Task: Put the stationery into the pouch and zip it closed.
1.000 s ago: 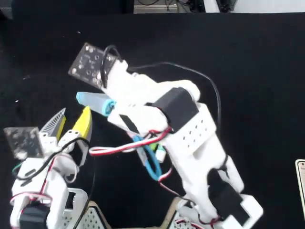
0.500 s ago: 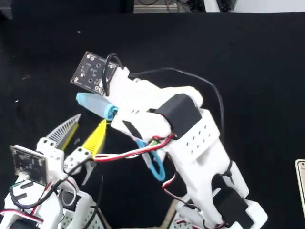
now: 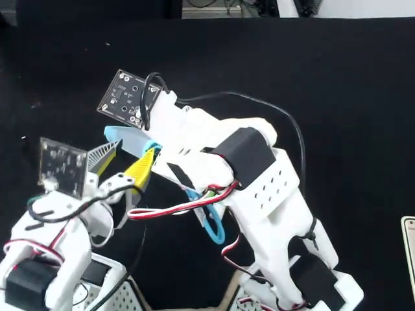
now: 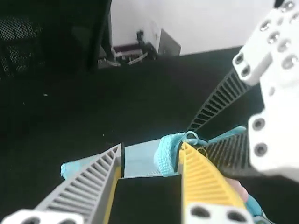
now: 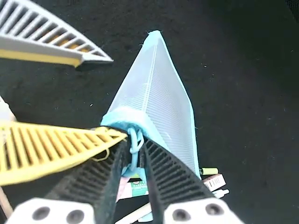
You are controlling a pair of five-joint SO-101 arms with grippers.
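Observation:
The light blue mesh pouch (image 3: 121,137) is held above the black table, mostly under the right arm. My right gripper (image 5: 134,140) has its black fingers shut on the zipper pull (image 5: 135,138) at one end of the pouch (image 5: 159,100). Pens and other stationery (image 5: 211,181) show near the pouch's gripped end. My left gripper (image 4: 150,149) is open, its grey finger (image 4: 88,179) and yellow finger (image 4: 202,175) standing either side of that same end of the pouch (image 4: 140,158). In the high view the left gripper (image 3: 133,152) sits just beside the right gripper.
The right arm's white body (image 3: 259,188) and its red and white cables (image 3: 168,207) cross the middle of the table. Perforated arm bases (image 3: 123,295) stand at the near edge. A white object (image 3: 410,240) sits at the right edge.
The left arm has swung up and toward the pouch, so its open fingers now flank the pouch's end. The right arm shifted slightly at first, then held still.

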